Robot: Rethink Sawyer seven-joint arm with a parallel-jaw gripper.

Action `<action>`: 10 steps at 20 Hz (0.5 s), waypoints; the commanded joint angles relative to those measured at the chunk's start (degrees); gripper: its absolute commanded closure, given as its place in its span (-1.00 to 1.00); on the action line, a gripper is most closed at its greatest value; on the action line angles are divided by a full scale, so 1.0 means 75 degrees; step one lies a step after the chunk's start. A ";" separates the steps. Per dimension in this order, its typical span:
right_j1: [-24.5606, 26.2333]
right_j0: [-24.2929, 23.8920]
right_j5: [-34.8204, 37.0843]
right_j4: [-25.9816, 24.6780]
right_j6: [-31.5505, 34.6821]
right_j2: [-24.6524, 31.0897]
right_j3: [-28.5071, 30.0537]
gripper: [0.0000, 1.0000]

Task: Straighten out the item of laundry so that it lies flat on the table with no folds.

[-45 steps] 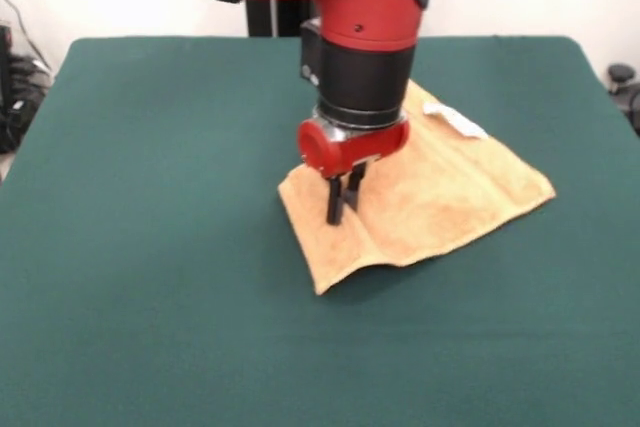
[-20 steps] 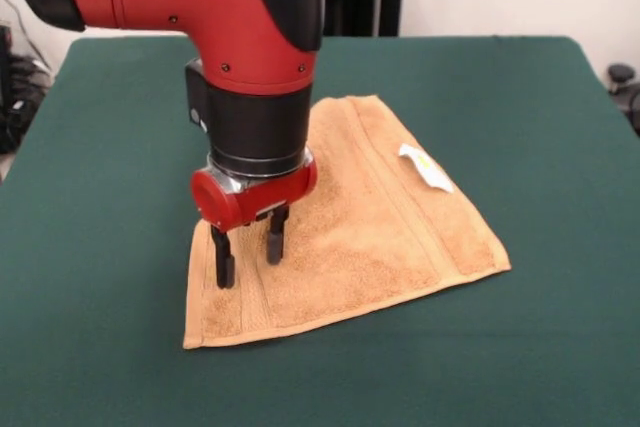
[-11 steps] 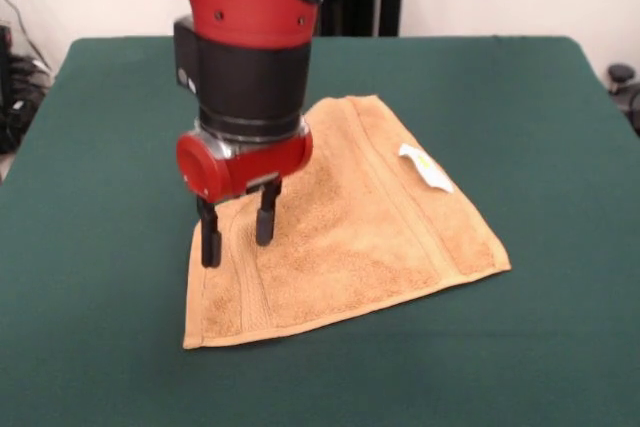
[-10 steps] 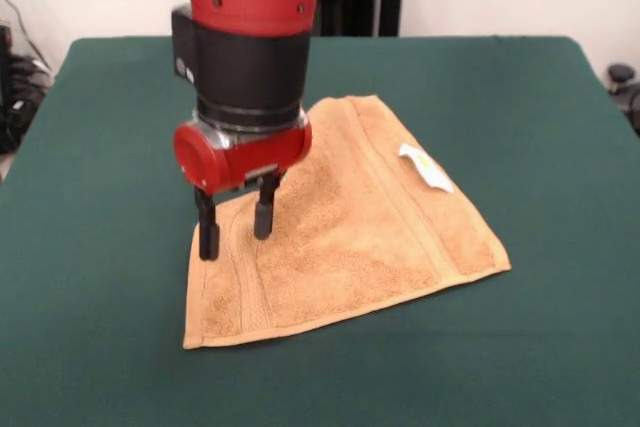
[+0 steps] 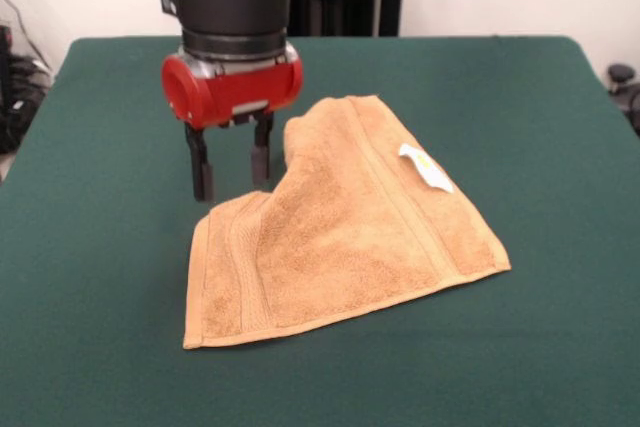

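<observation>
Bench: a wide surface under dark green cloth [image 5: 110, 347], with a pale wall behind it; the green cloth reaches far past the towel on all sides.
Towel: the tan towel [image 5: 350, 247] lies about the middle of the bench, mostly spread out, with a white label [image 5: 425, 167] near its right edge.
Towel shape: not yet flat. The far left part, close to the gripper, is raised and turned inward, so the left edge bends in instead of running straight. The near edge and the right corner lie down well.
Gripper: the gripper [image 5: 232, 167] hangs above the bench, its two black fingers [image 5: 203, 177] spread apart and nothing between them; it has no hold on the towel.
Deciding relation: the towel lies to the right of the gripper and nearer to the camera. The raised fold is just beside the right finger; whether they touch I cannot tell.
Judgement: the next move probably must take this folded edge and draw it out to the left, away from the label.
Risk: a pull that is too long could drag the whole towel.
</observation>
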 commanded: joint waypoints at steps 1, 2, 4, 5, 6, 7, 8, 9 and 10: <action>-0.0278 -0.0021 -0.2070 0.1057 0.3415 -0.0379 0.2302 -1.00; -0.0261 -0.0025 -0.2341 0.1224 0.3592 -0.0499 0.2404 -1.00; -0.0217 -0.0044 -0.2781 0.1519 0.3778 -0.0658 0.2601 -1.00; -0.0195 -0.0036 -0.2935 0.1630 0.3773 -0.0706 0.2674 -1.00; -0.0182 -0.0063 -0.3119 0.1735 0.3792 -0.0738 0.2803 -1.00; -0.0171 -0.0056 -0.3200 0.1845 0.3788 -0.0770 0.2879 -1.00; -0.0179 -0.0045 -0.3281 0.1979 0.3826 -0.0801 0.2949 -1.00; -0.0188 -0.0032 -0.3315 0.2116 0.3869 -0.0835 0.3008 -1.00; -0.0210 -0.0024 -0.3297 0.2262 0.3899 -0.0837 0.3059 -1.00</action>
